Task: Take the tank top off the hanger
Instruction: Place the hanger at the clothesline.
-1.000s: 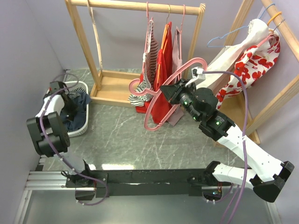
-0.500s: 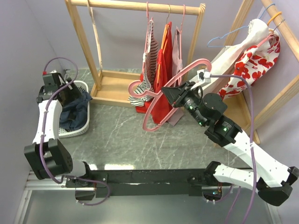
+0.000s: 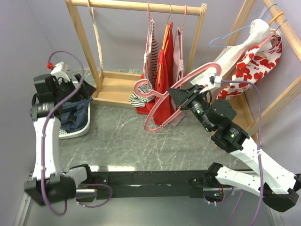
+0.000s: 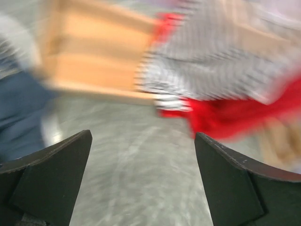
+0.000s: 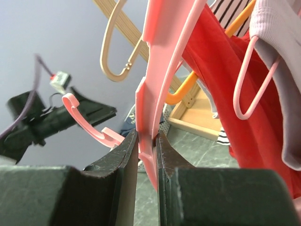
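The grey table [image 3: 141, 141] carries a wooden rack [image 3: 136, 6] at the back and a second rack [image 3: 282, 96] on the right. On the back rack hang a striped top [image 3: 151, 54], a red garment [image 3: 165, 96] and a pale one just beside it; a white cloth with red hearts [image 3: 256, 66] drapes over the right rack.

A white basket [image 3: 75, 133] stands at the table's left edge, close to the back rack's foot. The dark blue tank top [image 3: 73, 115] lies crumpled inside it, off any hanger.

The pink hanger [image 5: 150, 94] is bare and tilts across the front of the red garment, its hook near the striped top. The right gripper [image 5: 146, 141] pinches the hanger's flat neck between nearly closed fingers.

The left gripper [image 4: 142, 136] hovers above the basket with jaws spread wide and nothing between them; its wrist view is blurred.
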`<state>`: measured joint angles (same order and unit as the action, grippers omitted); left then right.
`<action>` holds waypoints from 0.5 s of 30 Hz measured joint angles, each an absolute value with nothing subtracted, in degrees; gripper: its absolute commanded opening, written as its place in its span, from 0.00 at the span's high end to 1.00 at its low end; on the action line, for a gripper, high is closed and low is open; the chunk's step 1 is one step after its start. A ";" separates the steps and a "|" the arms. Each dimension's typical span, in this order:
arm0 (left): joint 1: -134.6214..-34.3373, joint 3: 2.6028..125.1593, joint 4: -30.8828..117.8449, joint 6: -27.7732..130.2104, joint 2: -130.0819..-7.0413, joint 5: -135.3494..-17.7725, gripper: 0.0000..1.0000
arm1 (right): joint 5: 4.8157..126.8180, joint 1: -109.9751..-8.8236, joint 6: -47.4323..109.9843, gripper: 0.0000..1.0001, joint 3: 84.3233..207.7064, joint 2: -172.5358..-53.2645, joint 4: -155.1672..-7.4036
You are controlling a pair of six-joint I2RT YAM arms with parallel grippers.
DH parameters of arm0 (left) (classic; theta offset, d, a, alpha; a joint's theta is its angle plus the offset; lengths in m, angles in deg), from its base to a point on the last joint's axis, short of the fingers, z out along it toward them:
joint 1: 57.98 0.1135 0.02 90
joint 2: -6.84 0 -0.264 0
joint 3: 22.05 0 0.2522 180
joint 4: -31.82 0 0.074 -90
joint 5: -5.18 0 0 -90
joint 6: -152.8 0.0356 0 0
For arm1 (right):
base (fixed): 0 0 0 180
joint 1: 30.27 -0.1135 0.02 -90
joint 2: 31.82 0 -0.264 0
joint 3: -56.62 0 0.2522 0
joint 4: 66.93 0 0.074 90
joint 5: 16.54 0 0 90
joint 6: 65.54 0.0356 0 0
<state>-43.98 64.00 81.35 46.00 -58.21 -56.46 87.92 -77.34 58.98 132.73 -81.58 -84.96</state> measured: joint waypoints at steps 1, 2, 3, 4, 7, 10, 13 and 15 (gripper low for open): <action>-45.01 63.39 80.37 46.18 -56.57 -53.95 0.01 | 87.76 -77.34 59.31 0.97 132.75 -81.64 -84.88; -46.82 62.08 78.88 46.26 -54.08 -50.67 0.01 | 87.70 -77.34 59.60 0.97 133.01 -81.80 -85.14; -48.48 61.12 78.32 46.57 -52.01 -48.14 0.01 | 87.54 -77.34 59.88 0.97 133.32 -82.04 -85.18; -50.28 60.14 77.88 46.77 -50.10 -45.60 0.01 | 87.33 -77.39 60.34 0.97 133.69 -82.30 -85.29; -52.94 57.34 76.68 47.33 -45.97 -40.11 0.03 | 86.45 -77.39 61.59 0.97 134.35 -82.78 -85.38; -53.97 54.19 75.85 48.23 -43.52 -34.91 0.04 | 84.88 -77.39 63.09 0.97 134.59 -83.13 -85.40; -55.26 51.17 75.28 48.65 -42.58 -30.10 0.04 | 83.50 -77.39 64.40 0.97 135.28 -84.02 -85.38; -56.02 49.62 74.58 48.54 -42.15 -26.76 0.04 | 82.82 -77.39 65.28 0.97 135.70 -84.68 -85.55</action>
<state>-56.02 49.62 74.58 48.54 -42.15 -26.76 82.82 -77.39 65.28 135.70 -84.68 -85.55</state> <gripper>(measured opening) 0.967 0.219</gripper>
